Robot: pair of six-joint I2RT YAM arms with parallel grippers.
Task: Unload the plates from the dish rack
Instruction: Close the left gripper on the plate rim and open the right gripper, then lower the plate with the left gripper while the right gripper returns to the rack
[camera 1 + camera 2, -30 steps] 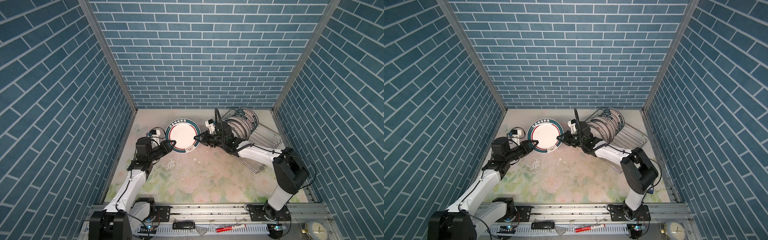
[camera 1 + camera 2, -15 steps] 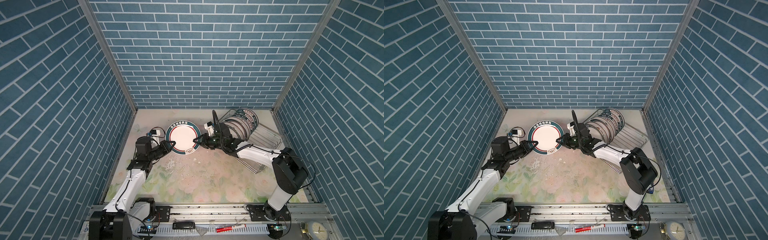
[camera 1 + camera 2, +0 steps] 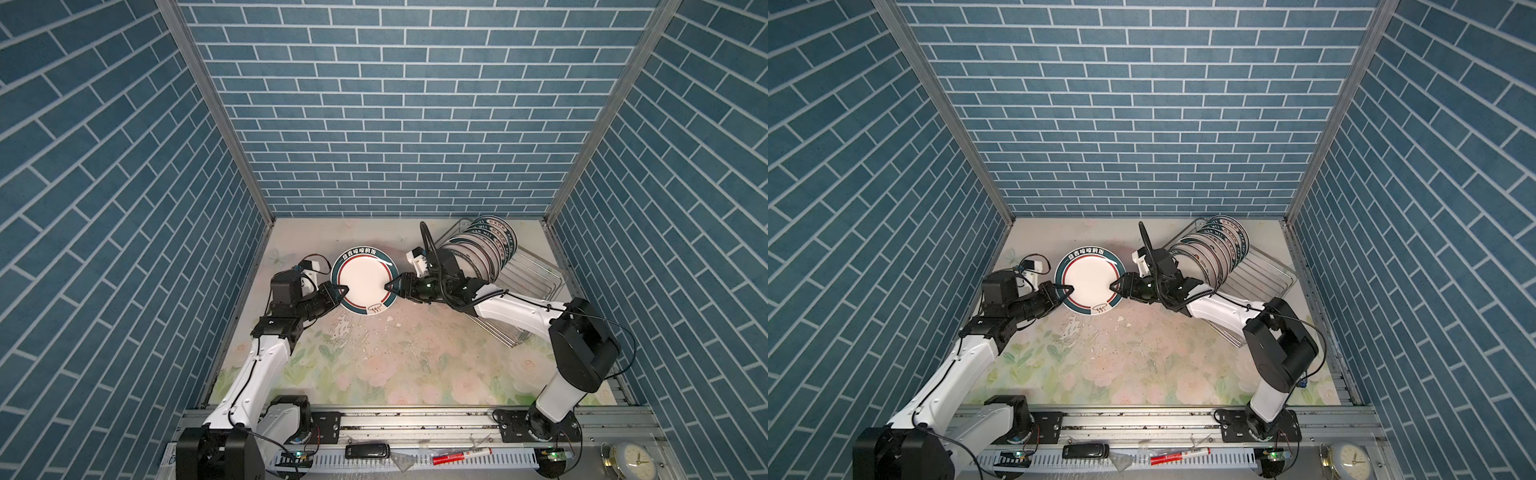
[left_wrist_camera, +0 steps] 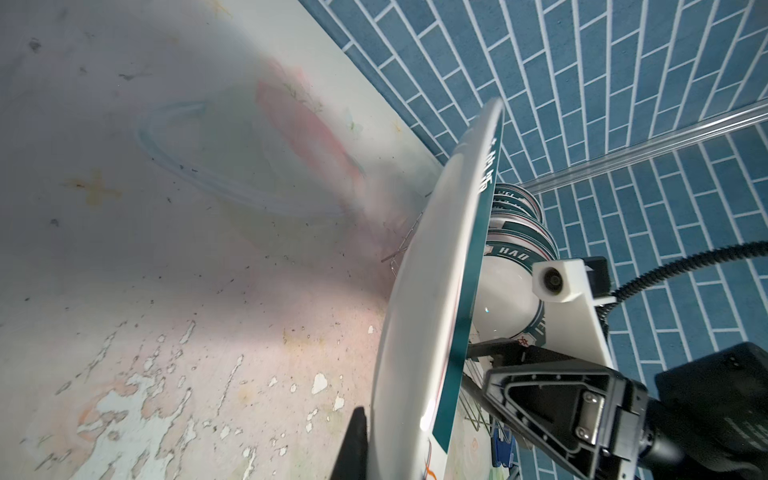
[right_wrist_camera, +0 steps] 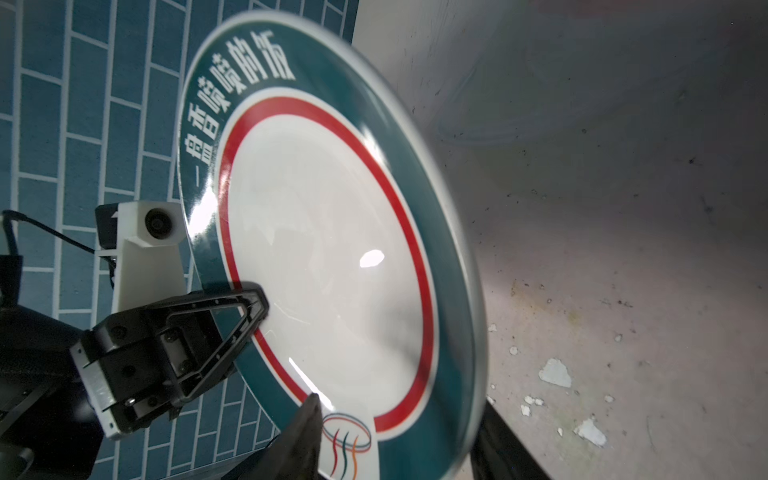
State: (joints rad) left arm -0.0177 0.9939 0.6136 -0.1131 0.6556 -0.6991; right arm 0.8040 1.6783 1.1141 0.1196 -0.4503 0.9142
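Moved: plate (image 3: 365,284), now between both sets of jaws, above the worktop (image 3: 395,361). Left jaws: newly clenched on its rim. Right jaws: newly spread astride the opposite rim, released. Handover judged done. Remaining plates (image 3: 482,249): behind right jaws, in dish rack (image 3: 536,286).

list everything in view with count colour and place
held plate: 1, white with green rim, in air between both grippers
racked plates: about 7, white, green rims, on edge in rack
dish rack: 1, silver wire, table's far right
table: 1, worn floral, centre
clock: 1, white face, front rail's right end
red marker: 1, red, front rail
black device: 1, black, front rail
left gripper: 1, black, shut on held plate's rim
right gripper: 1, black, at its opposite rim
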